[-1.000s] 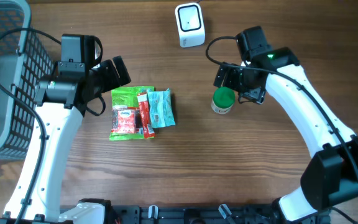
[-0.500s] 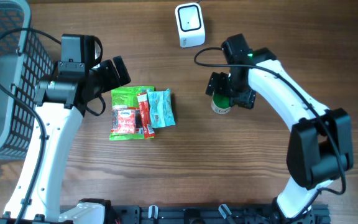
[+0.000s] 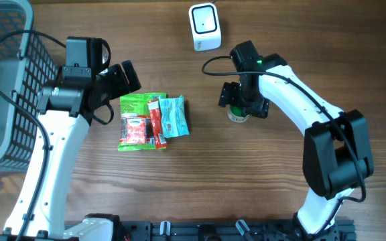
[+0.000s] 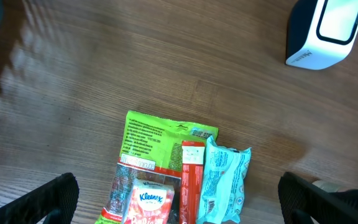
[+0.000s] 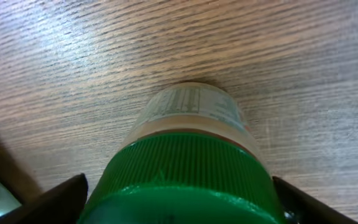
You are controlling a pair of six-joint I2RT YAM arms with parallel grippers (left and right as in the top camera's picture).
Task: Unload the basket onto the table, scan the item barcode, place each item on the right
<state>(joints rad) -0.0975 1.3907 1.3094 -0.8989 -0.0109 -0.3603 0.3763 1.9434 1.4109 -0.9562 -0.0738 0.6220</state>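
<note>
A small bottle with a green cap stands upright on the wooden table, right of centre. My right gripper is down over it, open, with one finger on each side of the cap and very little room left. In the right wrist view the gripper straddles the cap, and the bottle's printed label shows below it. The white barcode scanner sits at the back of the table. My left gripper hangs open above the packets, holding nothing.
A group of packets lies at centre left: a green packet, a Kleenex pack, a red stick and a pale blue packet. A grey wire basket stands at the left edge.
My right gripper has moved left and down over the bottle, now straddling its cap, and its jaws have narrowed slightly. The left arm has not moved.
</note>
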